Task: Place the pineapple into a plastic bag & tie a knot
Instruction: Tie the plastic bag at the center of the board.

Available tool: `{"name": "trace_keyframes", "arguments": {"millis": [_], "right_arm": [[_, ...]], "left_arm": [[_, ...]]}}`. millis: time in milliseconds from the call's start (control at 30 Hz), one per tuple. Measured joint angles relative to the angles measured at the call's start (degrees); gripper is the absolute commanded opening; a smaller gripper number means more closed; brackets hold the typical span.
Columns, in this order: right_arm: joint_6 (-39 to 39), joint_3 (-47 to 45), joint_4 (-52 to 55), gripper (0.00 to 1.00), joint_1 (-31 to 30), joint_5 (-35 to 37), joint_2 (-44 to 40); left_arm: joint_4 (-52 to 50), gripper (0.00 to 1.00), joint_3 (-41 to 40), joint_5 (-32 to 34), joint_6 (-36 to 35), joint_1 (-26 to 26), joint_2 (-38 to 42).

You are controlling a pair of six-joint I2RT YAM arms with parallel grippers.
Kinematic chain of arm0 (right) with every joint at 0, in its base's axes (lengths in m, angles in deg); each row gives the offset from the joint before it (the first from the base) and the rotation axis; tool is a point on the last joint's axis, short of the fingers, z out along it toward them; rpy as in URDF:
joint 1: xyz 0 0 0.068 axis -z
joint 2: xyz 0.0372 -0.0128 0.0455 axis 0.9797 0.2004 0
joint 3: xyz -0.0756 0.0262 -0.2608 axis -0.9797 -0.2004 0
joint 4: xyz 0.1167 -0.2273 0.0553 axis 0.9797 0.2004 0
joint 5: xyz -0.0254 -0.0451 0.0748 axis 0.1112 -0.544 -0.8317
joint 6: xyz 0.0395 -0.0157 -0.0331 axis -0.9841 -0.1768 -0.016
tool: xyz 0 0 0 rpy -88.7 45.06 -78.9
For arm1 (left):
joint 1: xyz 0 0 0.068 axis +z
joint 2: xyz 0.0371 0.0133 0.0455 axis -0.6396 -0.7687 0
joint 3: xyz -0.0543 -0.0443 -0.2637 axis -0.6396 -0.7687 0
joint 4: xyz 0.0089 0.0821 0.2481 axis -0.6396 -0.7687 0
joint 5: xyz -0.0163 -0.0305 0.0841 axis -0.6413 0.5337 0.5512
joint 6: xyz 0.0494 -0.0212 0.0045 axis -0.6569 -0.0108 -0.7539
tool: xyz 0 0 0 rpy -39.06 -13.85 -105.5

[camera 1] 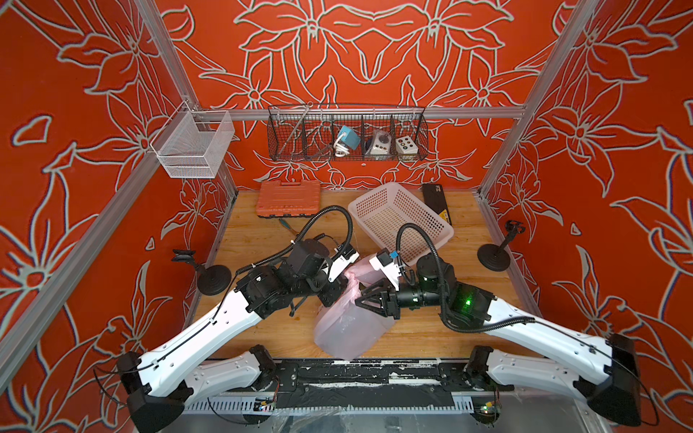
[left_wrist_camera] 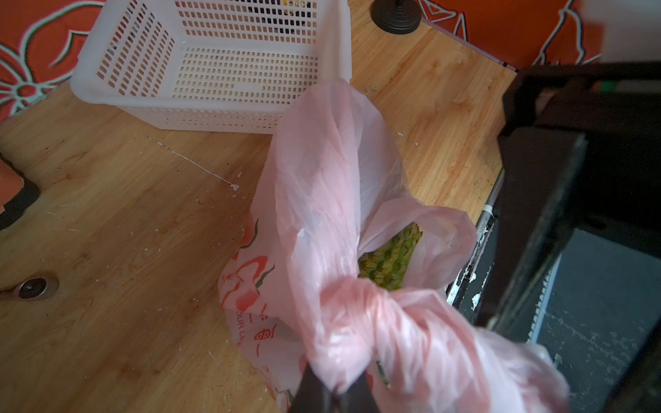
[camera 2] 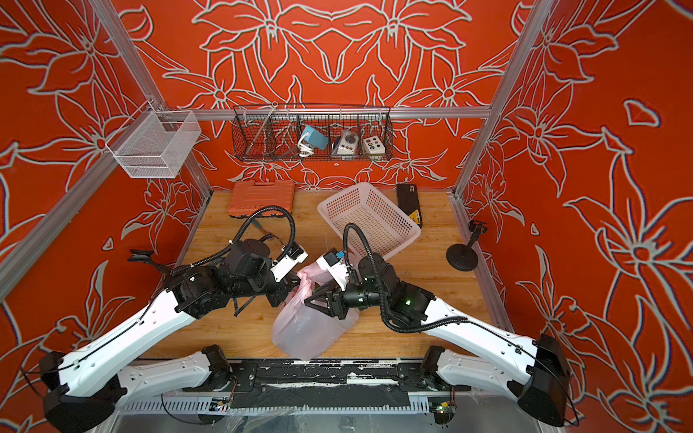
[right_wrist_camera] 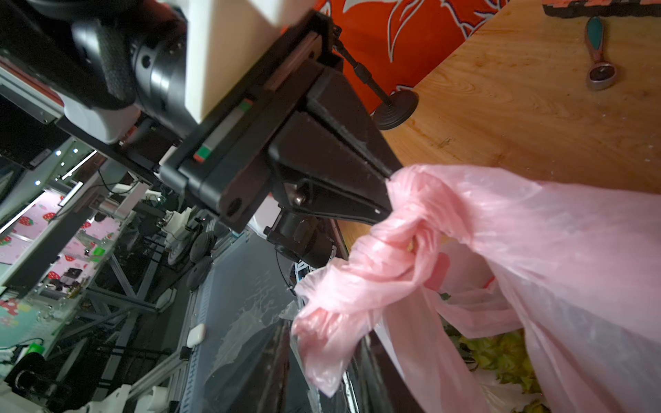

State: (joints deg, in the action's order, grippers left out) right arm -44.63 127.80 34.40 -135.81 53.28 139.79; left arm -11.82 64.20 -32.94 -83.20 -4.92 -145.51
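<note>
Your left pincer (right_wrist_camera: 389, 195) is clamping the plastic bag (camera 1: 345, 333) at the counter (camera 1: 262, 243) front. The pineapple (left_wrist_camera: 390, 257) is sitting inside and the knot (left_wrist_camera: 357, 300) is looking loose, needing tightening. Your right pincer (camera 1: 359, 300): partly open, closing on the bag's twisted handles.

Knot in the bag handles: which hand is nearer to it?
Left. The left hand is clamped on the plastic bag handle right at the knot; the right hand sits a little off it, over the bag.

— Reading anything anywhere?
— Making out red letters "OUR Li", cut off by a fold, on the plastic bag (left_wrist_camera: 322, 200), beside red characters too creased to read.
— And on the black box (camera 1: 437, 202) at the back?
— Showing only a white mark and a yellow label, both too small to read.
</note>
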Motion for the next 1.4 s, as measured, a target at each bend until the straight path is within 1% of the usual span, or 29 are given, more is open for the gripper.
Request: {"name": "trace_keyframes", "arguments": {"millis": [67, 133, 200, 233, 267, 367, 500, 567, 667, 833, 933, 1033, 1167, 1333, 1400], "right_arm": [[0.1, 0.3, 0.1, 0.27, 0.0, 0.0, 0.4], [0.3, 0.7, 0.1, 0.21, -0.1, 0.0, 1.0], [0.8, 0.9, 0.2, 0.11, -0.1, 0.0, 1.4], [0.8, 0.9, 0.2, 0.03, -0.1, 0.0, 1.7], [1.2, 1.0, 0.4, 0.0, -0.1, 0.1, 1.9], [1.8, 1.8, 1.7, 0.0, -0.1, 0.2, 2.3], [3.1, 2.7, 4.8, 0.0, -0.1, 0.7, 1.6], [3.7, 2.4, 6.6, 0.0, -0.1, 1.5, 0.1], [4.3, 0.3, 8.9, 0.0, 0.0, 3.6, -5.2], [4.7, -5.7, 15.1, 0.0, 0.1, 8.0, -17.2], [4.6, -9.1, 18.6, 0.0, 0.1, 10.6, -22.2], [4.1, -12.1, 20.5, 0.0, 0.1, 12.5, -25.1], [3.0, -15.1, 21.6, 0.0, 0.3, 14.3, -26.8], [1.3, -16.5, 22.4, 0.0, 0.6, 15.9, -28.8], [0.8, -16.9, 22.9, 0.0, 0.8, 16.5, -30.1]], "left_arm": [[0.0, 0.0, 0.0, 0.0, 0.1, 0.0, 0.0], [0.0, 0.0, 0.0, 0.0, 0.2, 0.0, 0.0], [0.0, 0.0, 0.0, 0.0, 0.2, 0.0, 0.0], [0.0, 0.0, 0.0, 0.0, 0.2, 0.0, 0.0], [0.0, 0.0, 0.0, 0.0, 0.2, 0.0, 0.0], [-0.1, 0.0, 0.0, 0.2, 0.1, 0.0, 0.0], [-1.8, 0.0, 0.9, 2.5, -0.7, 0.0, -0.4], [-3.0, 0.0, 2.1, 4.0, -1.9, 0.0, -1.5], [-4.6, 0.0, 4.1, 5.3, -3.6, 0.7, -4.7], [-5.2, 0.0, 5.8, 5.3, -5.1, 6.0, -10.6], [-5.4, 0.0, 7.1, 4.9, -5.5, 7.9, -14.3], [-5.1, 0.0, 8.9, 4.8, -5.7, 10.1, -18.5], [-5.4, 0.0, 12.7, 4.4, -5.9, 13.9, -25.4], [-6.9, 0.0, 18.6, 3.8, -7.0, 19.1, -34.3], [-7.9, 0.0, 20.6, 3.4, -7.2, 20.8, -36.6]]}}
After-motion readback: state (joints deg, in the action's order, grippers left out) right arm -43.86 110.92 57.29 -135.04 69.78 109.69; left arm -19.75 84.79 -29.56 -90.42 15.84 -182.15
